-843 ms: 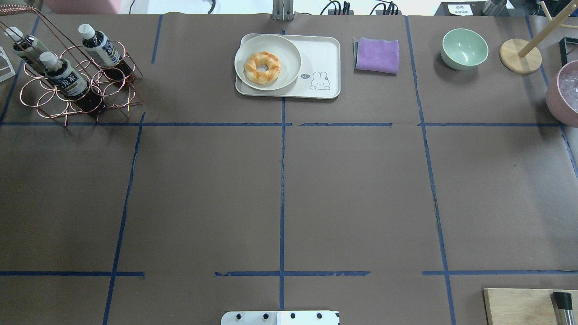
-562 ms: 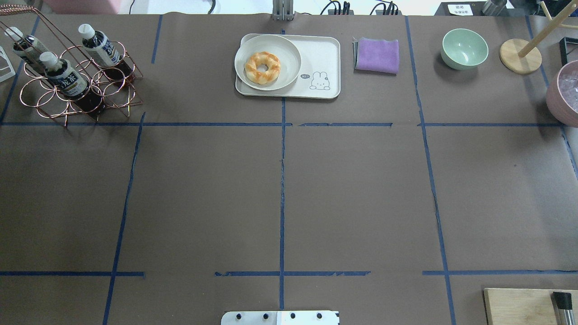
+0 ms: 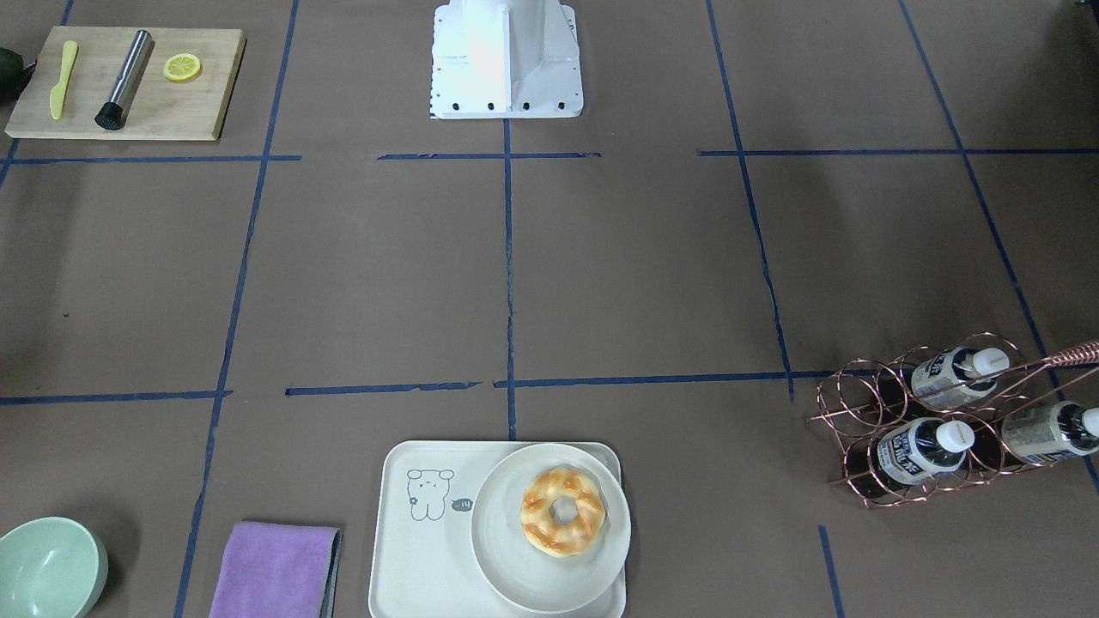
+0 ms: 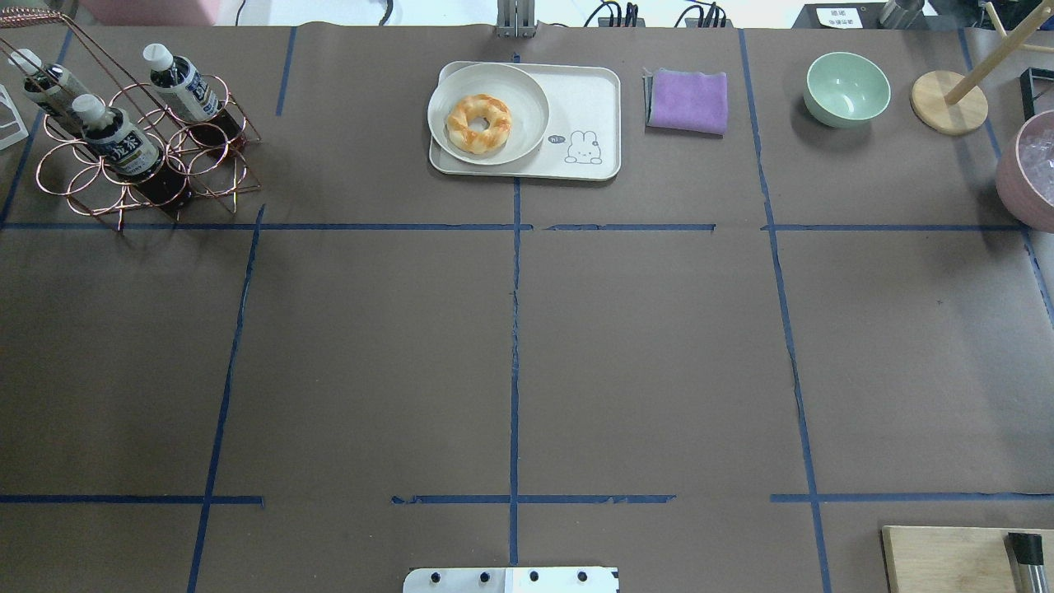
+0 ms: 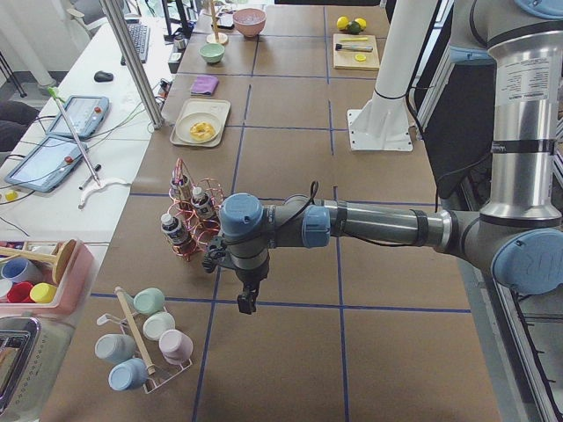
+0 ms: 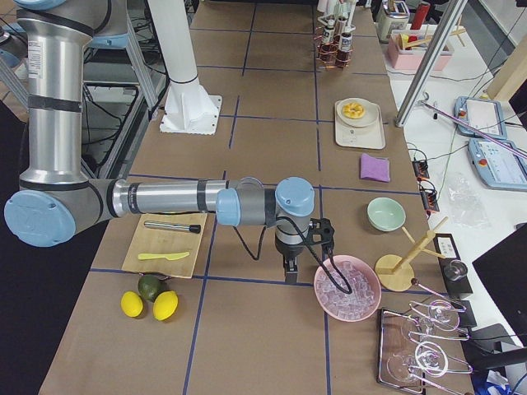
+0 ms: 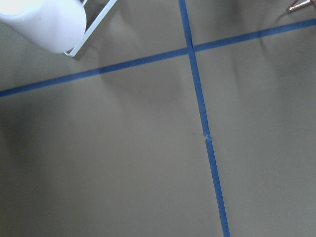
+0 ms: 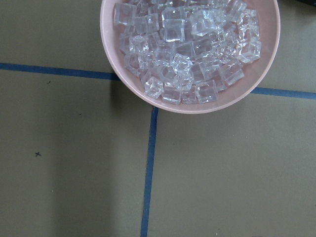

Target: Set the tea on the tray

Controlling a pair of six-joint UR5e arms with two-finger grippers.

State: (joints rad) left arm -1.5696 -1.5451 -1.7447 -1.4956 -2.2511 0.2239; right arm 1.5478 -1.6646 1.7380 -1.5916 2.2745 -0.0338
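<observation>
Three tea bottles stand tilted in a copper wire rack (image 4: pixel 140 165), each with dark liquid and a white cap: one in front (image 4: pixel 115 136), one to its right (image 4: pixel 181 82), one behind (image 4: pixel 45 82). The cream tray (image 4: pixel 589 107) with a line-drawn animal sits at the far middle, and a round plate with a doughnut (image 4: pixel 478 123) covers its left half. My left gripper (image 5: pixel 249 303) hangs over the table just short of the rack; whether it is open I cannot tell. My right gripper (image 6: pixel 290 276) hovers beside a pink bowl of ice (image 6: pixel 347 288); I cannot tell its state either.
A purple cloth (image 4: pixel 688 100) lies right of the tray, then a green bowl (image 4: pixel 846 87) and a wooden stand (image 4: pixel 949 101). A wooden board (image 3: pixel 124 81) with a muddler and a lemon slice lies near the base. A rack of pastel cups (image 5: pixel 145 347) stands near the left gripper.
</observation>
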